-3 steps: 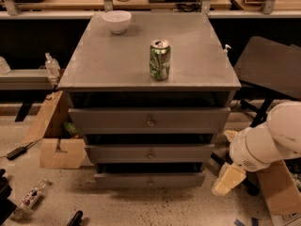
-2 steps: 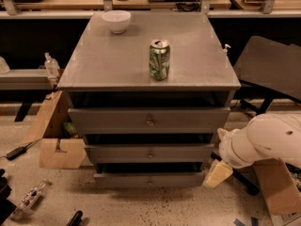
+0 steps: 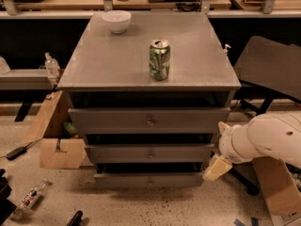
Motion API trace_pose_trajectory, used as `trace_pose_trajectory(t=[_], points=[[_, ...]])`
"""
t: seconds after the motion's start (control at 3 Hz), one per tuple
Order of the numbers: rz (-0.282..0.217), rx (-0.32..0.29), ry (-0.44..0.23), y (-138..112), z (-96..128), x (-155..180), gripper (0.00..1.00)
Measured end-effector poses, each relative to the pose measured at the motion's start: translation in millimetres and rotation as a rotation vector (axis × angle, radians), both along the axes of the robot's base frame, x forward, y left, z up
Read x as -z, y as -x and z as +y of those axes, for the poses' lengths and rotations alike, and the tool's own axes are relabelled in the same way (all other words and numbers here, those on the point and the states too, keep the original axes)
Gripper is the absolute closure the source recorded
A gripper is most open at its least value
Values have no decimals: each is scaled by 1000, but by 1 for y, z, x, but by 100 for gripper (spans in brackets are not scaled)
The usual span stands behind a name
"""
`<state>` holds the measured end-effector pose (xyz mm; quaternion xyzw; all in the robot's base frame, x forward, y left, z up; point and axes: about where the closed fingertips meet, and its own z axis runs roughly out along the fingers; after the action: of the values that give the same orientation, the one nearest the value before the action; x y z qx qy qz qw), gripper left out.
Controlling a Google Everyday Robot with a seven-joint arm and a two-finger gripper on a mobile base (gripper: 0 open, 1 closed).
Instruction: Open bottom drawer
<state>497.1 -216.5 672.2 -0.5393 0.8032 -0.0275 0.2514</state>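
We see the bottom drawer at the foot of the grey cabinet, lowest of three fronts, with its small knob dim and hard to make out. A dark gap lies above the front, and we cannot tell how far out the drawer stands. The gripper is low, just beside the drawer's right end. Only a cream wedge of it shows, though it is open, and we cannot tell whether it touches the front. The white arm behind it is cut off by the right edge. On top stand a green can and, back left, a white bowl.
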Motion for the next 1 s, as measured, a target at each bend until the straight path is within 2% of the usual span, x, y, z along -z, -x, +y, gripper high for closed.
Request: trace_pose_trajectory(t=[0.33, 0.67, 1.0], points=[[35, -31, 1, 6, 8, 42, 0], [68, -80, 36, 14, 15, 110, 0], [62, -160, 88, 16, 19, 174, 0]])
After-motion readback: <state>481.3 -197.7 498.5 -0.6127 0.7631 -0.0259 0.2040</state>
